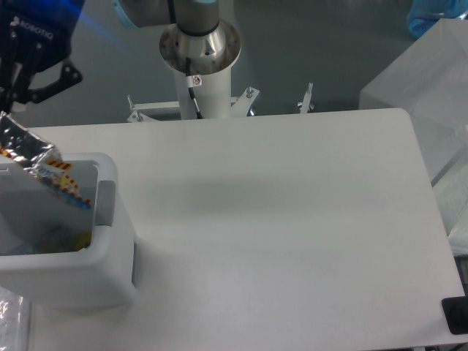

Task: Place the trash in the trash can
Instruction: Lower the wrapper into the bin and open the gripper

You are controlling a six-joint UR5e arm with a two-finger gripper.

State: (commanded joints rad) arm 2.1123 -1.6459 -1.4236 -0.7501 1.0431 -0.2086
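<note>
I am holding the snack wrapper (40, 164), pinched in the gripper (6, 111), over the trash can (110, 219) opening, judging the next move is simply releasing it.

Arm base (199, 55): silver flanged column, white lower section, small label, black cable. Gripper (9, 110): black linkage fingers, white lettering, blue glow.

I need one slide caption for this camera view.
Black gripper holds shiny foil wrapper above white plastic bin.
</note>
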